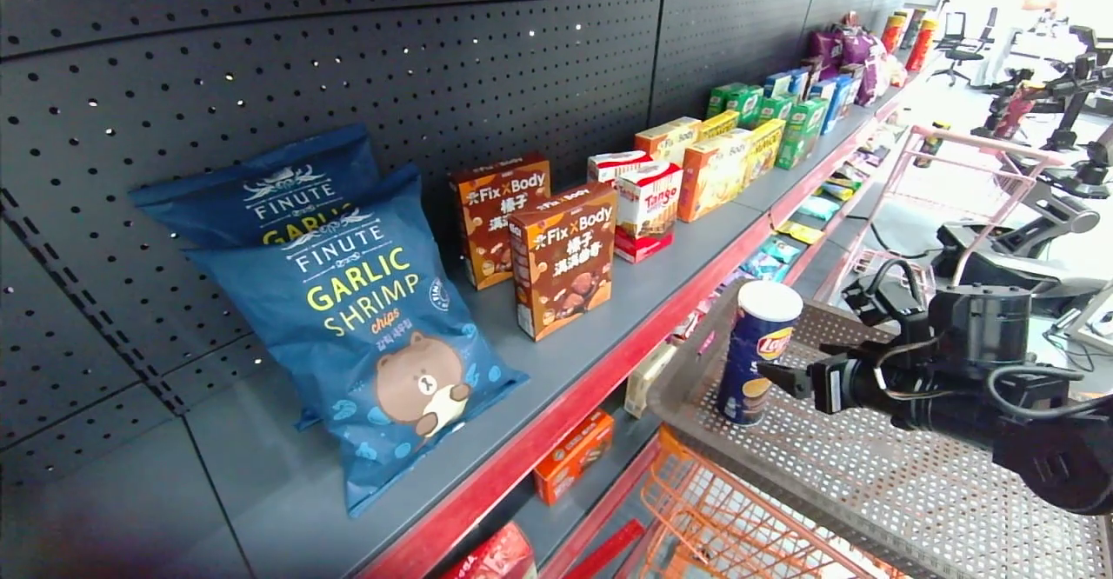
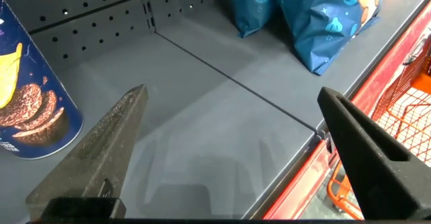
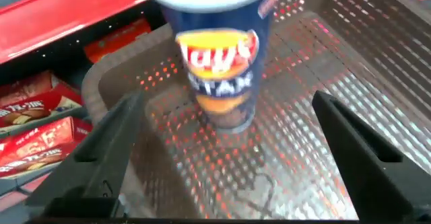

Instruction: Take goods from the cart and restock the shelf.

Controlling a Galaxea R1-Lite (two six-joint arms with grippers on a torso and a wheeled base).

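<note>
Right gripper [image 3: 225,113] is wide open and empty, facing the chip can [image 1: 755,349], which stands upright on the cart tray [image 1: 869,475]. Risk: an off-centre closure could topple the tall can or let it slip.

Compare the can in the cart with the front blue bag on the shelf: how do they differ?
The can is a stiff cylinder with a white lid; the bag is soft and flat. The can stands upright; the bag leans back against a second blue bag. The can is in the cart; the bag is already on the shelf. Both are mainly dark blue.
</note>
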